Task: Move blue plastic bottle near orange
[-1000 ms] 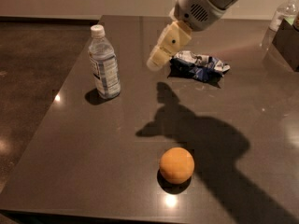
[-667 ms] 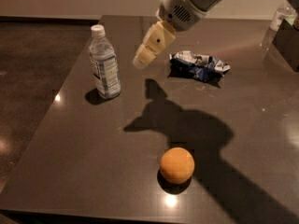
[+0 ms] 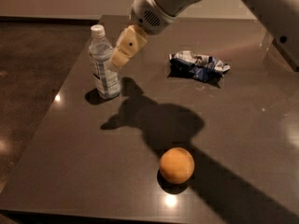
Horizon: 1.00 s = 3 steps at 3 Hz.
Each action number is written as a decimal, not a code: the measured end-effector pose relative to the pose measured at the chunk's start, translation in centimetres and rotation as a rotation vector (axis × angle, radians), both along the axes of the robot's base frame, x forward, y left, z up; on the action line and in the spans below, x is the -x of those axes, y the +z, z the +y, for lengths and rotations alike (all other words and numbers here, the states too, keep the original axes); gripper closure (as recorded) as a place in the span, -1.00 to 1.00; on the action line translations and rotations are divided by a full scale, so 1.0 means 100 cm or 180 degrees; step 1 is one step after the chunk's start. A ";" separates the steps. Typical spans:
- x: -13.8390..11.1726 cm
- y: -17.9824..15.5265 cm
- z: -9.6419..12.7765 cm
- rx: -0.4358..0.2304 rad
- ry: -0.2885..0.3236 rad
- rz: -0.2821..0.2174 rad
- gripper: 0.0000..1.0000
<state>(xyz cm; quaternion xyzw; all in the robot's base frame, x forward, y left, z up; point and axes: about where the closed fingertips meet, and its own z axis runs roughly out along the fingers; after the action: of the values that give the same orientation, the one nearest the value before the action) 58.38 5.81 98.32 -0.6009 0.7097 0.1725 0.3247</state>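
Observation:
The blue plastic bottle (image 3: 104, 64), clear with a white cap and a white-and-blue label, stands upright at the left of the dark table (image 3: 93, 162). The orange (image 3: 176, 165) lies near the table's front edge, well apart from the bottle, to its right and nearer the camera. My gripper (image 3: 120, 55) with cream fingers reaches down from the upper right and is right beside the bottle's right side, at label height. It holds nothing that I can see.
A crumpled blue-and-white foil snack bag (image 3: 198, 65) lies at the back middle of the table. The arm's shadow falls across the table between bottle and orange. The table's left edge runs close by the bottle, with dark floor (image 3: 32, 78) beyond.
My gripper has moved left and a little down, from above the snack bag's left side to right beside the bottle. Bottle, orange and bag have not moved.

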 end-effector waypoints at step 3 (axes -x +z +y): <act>0.000 -0.009 0.063 -0.0010 0.0280 0.0057 -1.00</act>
<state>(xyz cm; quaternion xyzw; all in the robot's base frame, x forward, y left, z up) 58.41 12.13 97.46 -0.6295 0.6852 0.1930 0.3114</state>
